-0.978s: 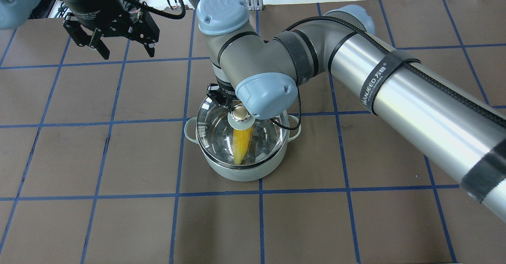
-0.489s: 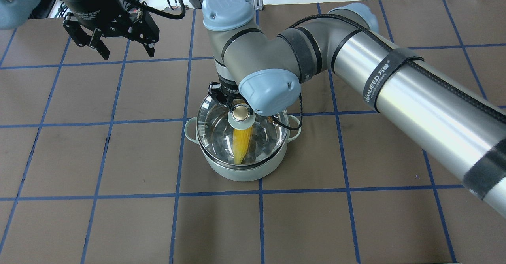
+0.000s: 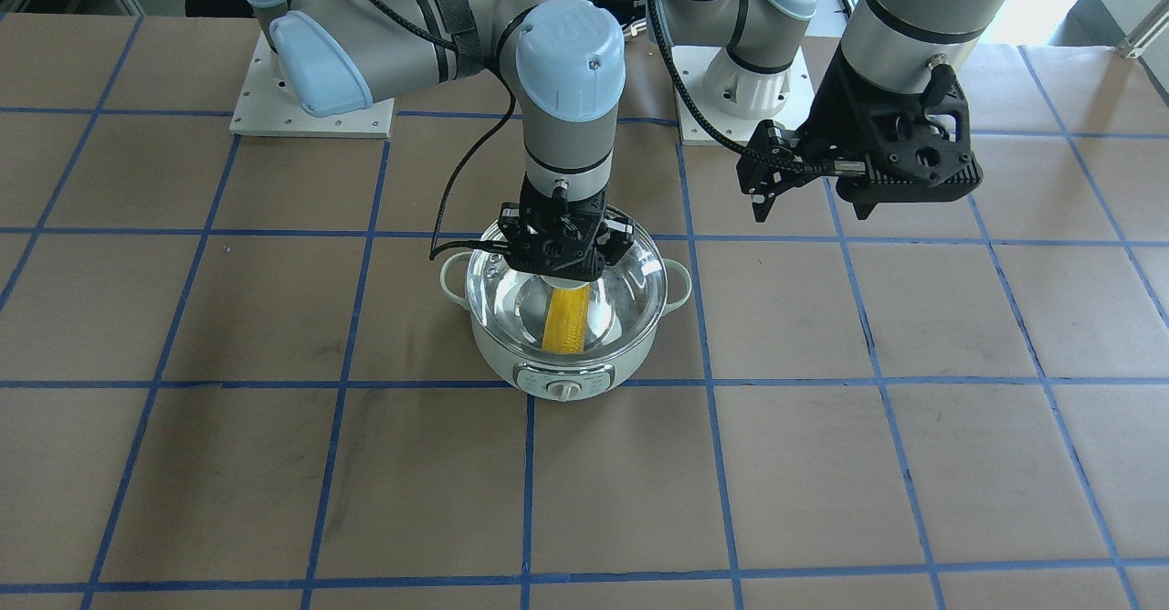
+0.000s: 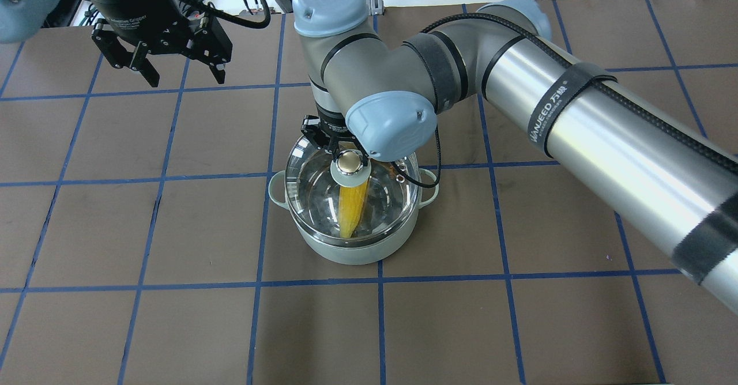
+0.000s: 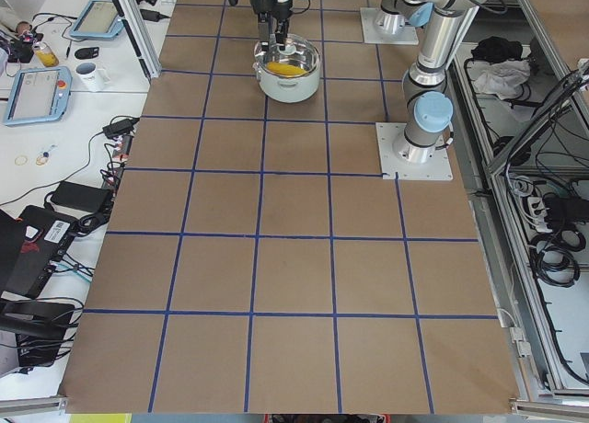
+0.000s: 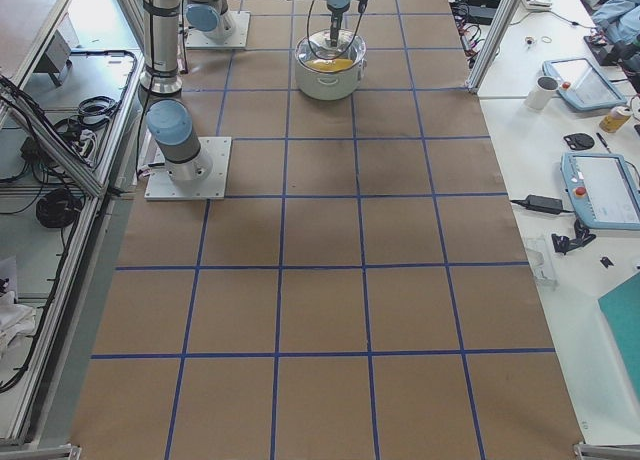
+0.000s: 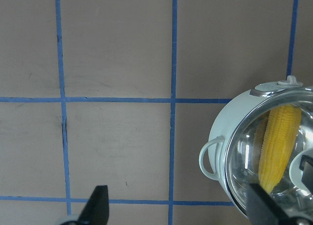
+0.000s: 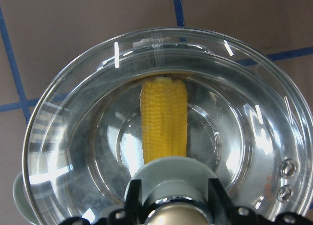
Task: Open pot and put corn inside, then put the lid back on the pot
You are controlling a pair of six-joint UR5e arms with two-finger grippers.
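Right gripper (image 8: 173, 208): clamps the knob of the lid (image 4: 311, 183) and holds it over the mouth of the pot (image 4: 351, 253), seated or just above cannot be told. Leaves the corn (image 4: 353, 206) visible through the glass, lying on the steel bottom, about halfway between the tabletop's robot-side and operators' edges. Left gripper (image 4: 185, 78): hangs with fingers spread wide, off toward the left edge.

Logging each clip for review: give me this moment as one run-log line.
corn: in pot | lid: over pot, seating unclear | right gripper: shut on lid | left gripper: open, empty, aside
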